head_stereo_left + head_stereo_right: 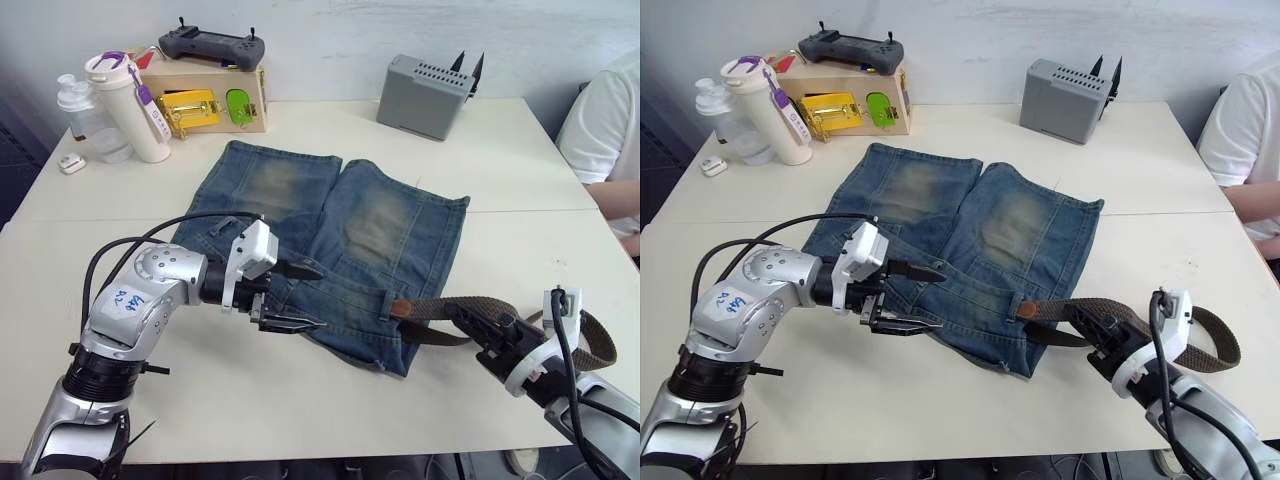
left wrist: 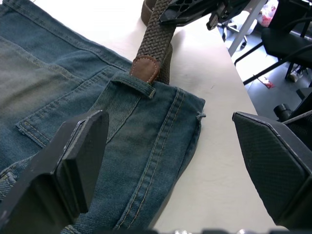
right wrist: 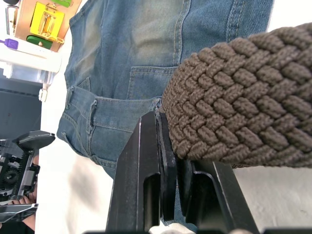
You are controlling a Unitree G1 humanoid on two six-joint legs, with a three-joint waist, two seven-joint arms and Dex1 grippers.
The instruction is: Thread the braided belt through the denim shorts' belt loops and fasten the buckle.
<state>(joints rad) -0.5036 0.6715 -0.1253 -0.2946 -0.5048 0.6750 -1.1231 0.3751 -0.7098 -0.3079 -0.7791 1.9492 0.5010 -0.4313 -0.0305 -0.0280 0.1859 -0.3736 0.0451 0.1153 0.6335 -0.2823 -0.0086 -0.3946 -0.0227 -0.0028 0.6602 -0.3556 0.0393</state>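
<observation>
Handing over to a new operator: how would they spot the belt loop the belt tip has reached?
Find the denim shorts spread on the table. On the waistband edge nearest the right gripper, one belt loop has the braided belt and its tan leather tip meeting it; the other loops have no belt.

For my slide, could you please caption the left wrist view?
Open left gripper over denim shorts; the belt's tan tip sits at a belt loop.

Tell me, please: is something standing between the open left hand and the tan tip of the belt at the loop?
Nothing visible does. The left hand is open above the denim shorts, and only flat denim lies between it and the belt's tan tip, which sits at a belt loop. The right hand grips the braided belt farther back.
</observation>
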